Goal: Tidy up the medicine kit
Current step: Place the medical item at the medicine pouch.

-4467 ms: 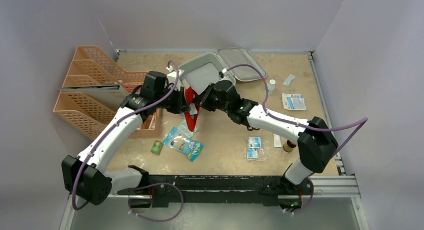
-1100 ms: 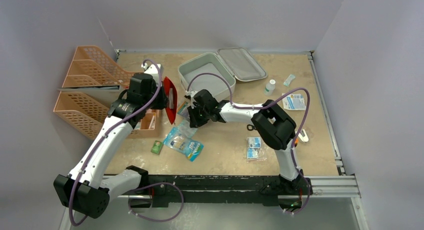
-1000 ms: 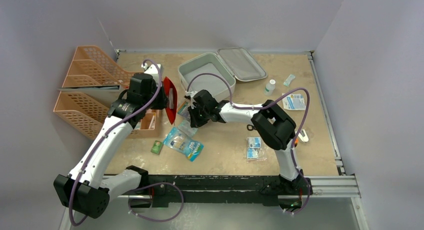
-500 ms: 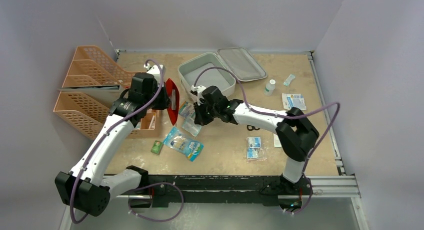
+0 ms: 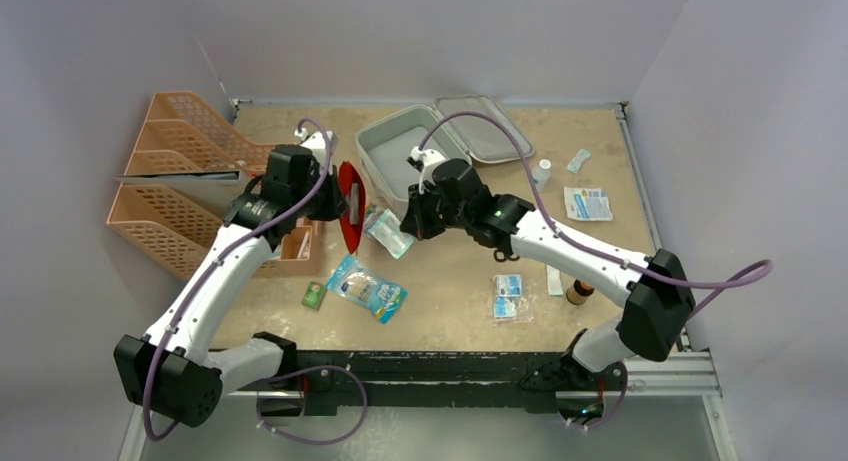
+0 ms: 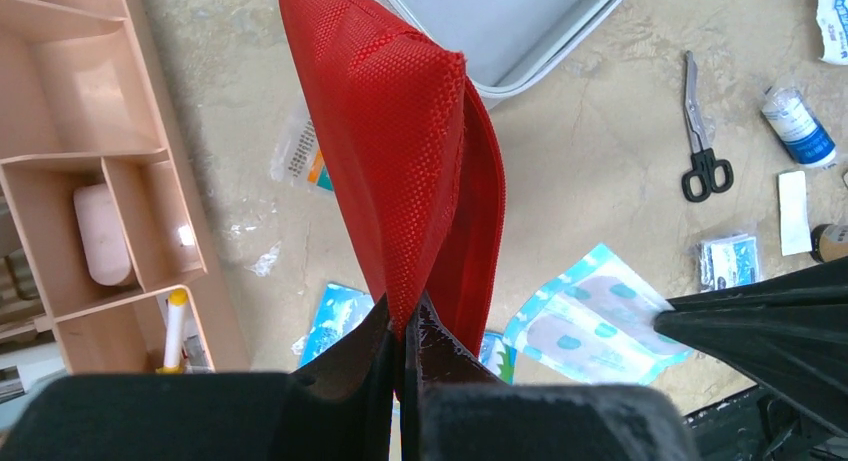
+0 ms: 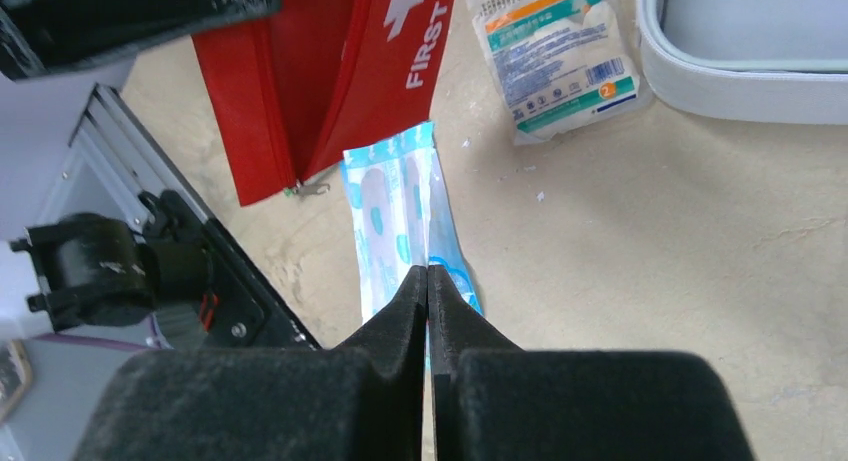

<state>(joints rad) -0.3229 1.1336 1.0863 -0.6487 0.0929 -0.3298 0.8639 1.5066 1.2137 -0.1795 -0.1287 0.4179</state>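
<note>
**A:** Where is the pale grey soft-shell medicine case [image 5: 392, 159]?

**B:** Upper centre of the overhead view, on the tan table [image 5: 450, 301]. It is open, with its lid [image 5: 484, 129] laid back to the upper right. The right wrist view shows only its rounded wall, in the upper right corner.

**A:** And the left gripper [image 6: 405, 326]?

**B:** Its jaws are pressed together on one edge of a flat red fabric pouch [image 6: 400, 131] with white lettering. The pouch is held upright on edge. In the overhead view it sits just left of the case, with the orange mesh file trays [image 5: 165, 171] further left.

**A:** The right gripper [image 7: 428, 281]?

**B:** Its fingers are pinched on the end of a blue-and-white plastic packet of plasters [image 7: 395, 206]. The packet lies close to the red pouch, between the pouch and the right gripper.

**A:** What else is around?

**B:** A white gauze packet [image 7: 560, 51] with orange and green stripes lies just beside the case wall. Black-handled scissors [image 6: 705, 131] are on the table at the right of the left wrist view. A second blue packet [image 5: 368, 289] lies flat, lower centre overhead.
</note>
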